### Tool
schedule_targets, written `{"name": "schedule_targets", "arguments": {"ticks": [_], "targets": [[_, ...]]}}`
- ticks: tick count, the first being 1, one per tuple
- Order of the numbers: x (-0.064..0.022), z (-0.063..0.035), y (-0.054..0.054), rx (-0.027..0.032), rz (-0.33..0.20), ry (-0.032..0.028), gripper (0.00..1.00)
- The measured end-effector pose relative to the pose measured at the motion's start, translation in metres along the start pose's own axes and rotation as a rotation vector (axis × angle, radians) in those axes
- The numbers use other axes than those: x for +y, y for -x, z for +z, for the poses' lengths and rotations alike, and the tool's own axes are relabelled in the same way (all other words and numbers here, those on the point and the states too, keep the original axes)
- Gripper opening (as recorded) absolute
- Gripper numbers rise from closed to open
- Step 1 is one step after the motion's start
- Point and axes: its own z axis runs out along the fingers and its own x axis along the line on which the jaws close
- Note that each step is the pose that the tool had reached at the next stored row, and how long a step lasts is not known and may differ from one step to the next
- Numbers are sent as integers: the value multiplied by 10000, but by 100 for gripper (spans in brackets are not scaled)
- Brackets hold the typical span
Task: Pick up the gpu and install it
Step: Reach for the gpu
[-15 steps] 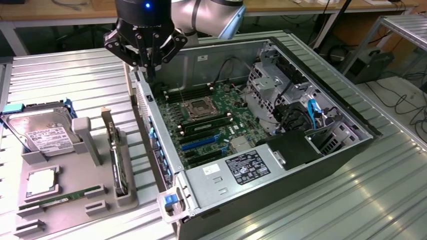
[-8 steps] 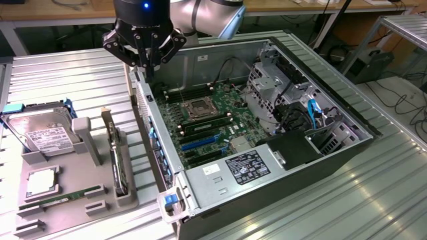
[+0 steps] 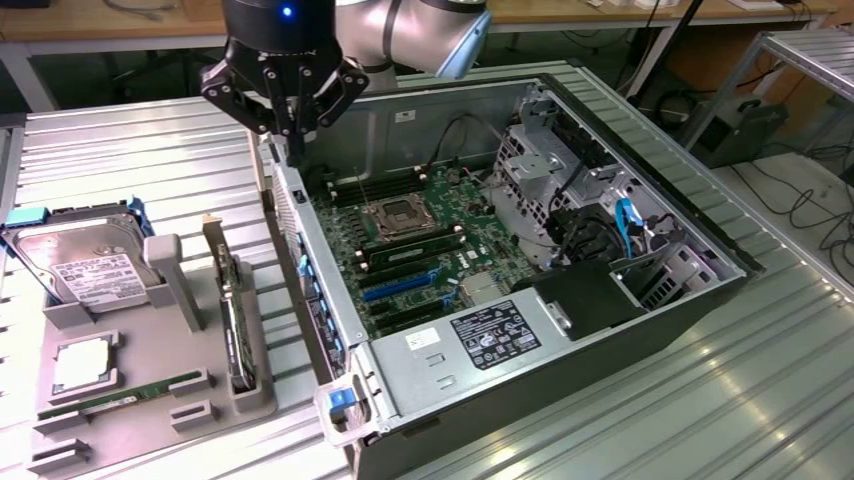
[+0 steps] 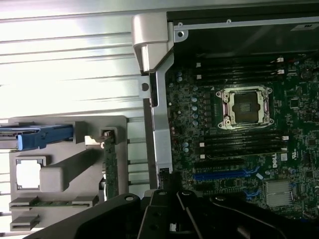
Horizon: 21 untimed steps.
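Observation:
The gpu is a thin dark card standing on edge in a slot of the grey holder, its silver bracket at the far end. In the wrist view the gpu shows edge-on beside the case wall. My gripper hangs over the rear rim of the open computer case, up and away from the card, shut with nothing between its fingers. The same gripper shows as dark linkage in the wrist view. Blue expansion slots lie bare on the motherboard.
On the holder also sit a silver hard drive, a processor chip and a green RAM stick. Inside the case are the processor socket, a power supply and drive cages with cables. Everything rests on a ribbed metal table.

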Motion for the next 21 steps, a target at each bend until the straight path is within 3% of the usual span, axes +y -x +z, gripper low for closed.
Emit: {"name": "schedule_targets", "arguments": {"ticks": [21], "targets": [[-8,0,-100,1,0,0,11]]}}
